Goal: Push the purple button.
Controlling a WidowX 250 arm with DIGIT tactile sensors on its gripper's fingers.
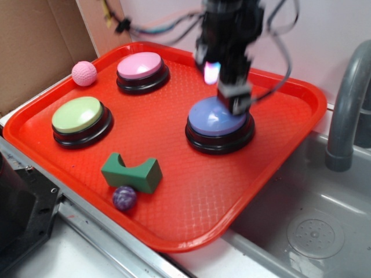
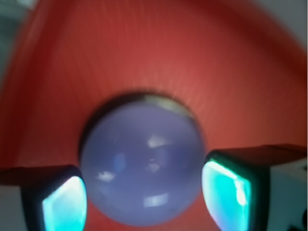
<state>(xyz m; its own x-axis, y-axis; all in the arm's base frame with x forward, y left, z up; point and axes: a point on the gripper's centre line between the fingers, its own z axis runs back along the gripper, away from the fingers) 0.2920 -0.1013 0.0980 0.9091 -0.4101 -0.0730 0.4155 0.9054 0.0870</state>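
Hand (image 2: 144, 197) fingers spread | purple button (image 2: 142, 163) directly beneath, between them | red tray (image 1: 174, 145)

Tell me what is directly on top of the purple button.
The gripper is right over the purple button, fingers spread either side of its dome in the wrist view. Blur and the gripper's bulk hide whether it touches. The red tray lies underneath.

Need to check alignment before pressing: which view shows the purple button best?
The wrist view: the purple button sits in the lower middle of the frame, centred between the gripper fingers, though blurred. In the exterior view the gripper covers the button's rear edge.
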